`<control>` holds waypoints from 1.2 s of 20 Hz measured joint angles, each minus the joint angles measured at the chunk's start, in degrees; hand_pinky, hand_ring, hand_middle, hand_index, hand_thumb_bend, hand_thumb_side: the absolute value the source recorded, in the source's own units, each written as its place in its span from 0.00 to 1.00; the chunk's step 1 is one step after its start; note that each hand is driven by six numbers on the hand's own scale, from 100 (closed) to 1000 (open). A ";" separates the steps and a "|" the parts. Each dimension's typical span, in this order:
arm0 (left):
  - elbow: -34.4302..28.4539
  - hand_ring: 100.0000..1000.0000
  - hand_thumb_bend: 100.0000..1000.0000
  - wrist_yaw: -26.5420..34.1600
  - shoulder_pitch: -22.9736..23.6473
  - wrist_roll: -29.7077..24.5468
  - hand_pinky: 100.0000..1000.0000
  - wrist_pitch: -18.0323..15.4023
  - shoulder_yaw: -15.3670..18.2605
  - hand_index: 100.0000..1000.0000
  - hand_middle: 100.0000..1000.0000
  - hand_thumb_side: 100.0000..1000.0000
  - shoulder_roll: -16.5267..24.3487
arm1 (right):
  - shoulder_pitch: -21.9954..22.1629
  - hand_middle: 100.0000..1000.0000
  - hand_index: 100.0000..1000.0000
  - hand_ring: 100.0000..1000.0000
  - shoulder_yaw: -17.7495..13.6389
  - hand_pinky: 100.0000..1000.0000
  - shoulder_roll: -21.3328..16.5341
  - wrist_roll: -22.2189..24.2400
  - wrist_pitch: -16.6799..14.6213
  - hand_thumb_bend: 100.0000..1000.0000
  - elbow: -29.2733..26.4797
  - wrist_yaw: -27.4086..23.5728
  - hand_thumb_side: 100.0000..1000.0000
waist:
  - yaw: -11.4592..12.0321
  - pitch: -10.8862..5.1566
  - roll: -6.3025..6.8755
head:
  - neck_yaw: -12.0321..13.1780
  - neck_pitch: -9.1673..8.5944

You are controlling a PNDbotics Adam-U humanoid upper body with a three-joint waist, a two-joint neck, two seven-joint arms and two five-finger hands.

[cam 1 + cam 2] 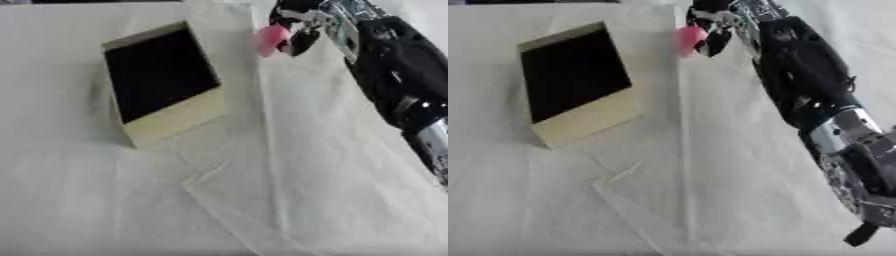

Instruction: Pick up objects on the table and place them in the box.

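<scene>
**Pink object held at the table's far edge**

The right hand (297,27), fingers curled around a small pink object (271,39), reaches beyond the open box (162,80) on the white-covered table (105,200). The right eye view shows more of the arm's silver lower joints. The left hand is unseen.

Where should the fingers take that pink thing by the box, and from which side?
The right hand already has its fingers curled around the pink thing from its right. Its rounded shape suits that: grip across the middle, keeping the side facing the box clear.
</scene>
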 measured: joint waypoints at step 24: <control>0.00 0.75 0.00 0.14 -0.59 -0.73 0.67 -0.21 -0.02 0.76 0.75 0.70 -0.46 | -0.03 0.39 0.57 0.54 10.46 0.61 7.94 11.88 4.42 0.00 -24.19 -19.99 0.00 | 1.72 -0.72 -0.37 | -2.75 0.01</control>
